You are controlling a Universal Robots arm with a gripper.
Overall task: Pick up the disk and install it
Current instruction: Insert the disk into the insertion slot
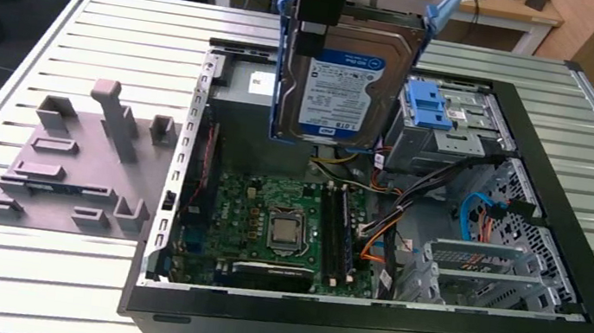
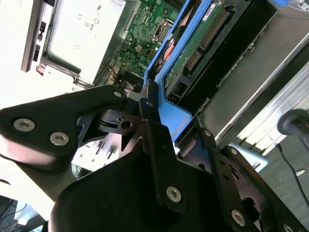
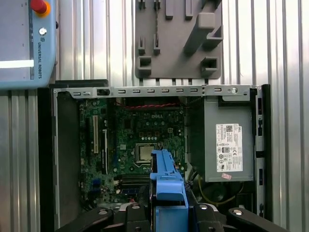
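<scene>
Bright, even indoor light. The slatted tabletop shines pale and, beside the pincer in the second wrist view, burns out to white. The disk in the pincer shows mild sheen; the computer case below lies shaded.

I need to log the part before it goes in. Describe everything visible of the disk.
The disk is a flat rectangular drive with a silver-grey metal body, a blue-and-white label facing the exterior view, and blue plastic rails along both long sides. It hangs upright, slightly tilted, above the open computer case, apparently clear of the parts inside. The gripper is shut on its upper end, fingers clamping the blue plastic. The second wrist view shows its green circuit-board side.
</scene>
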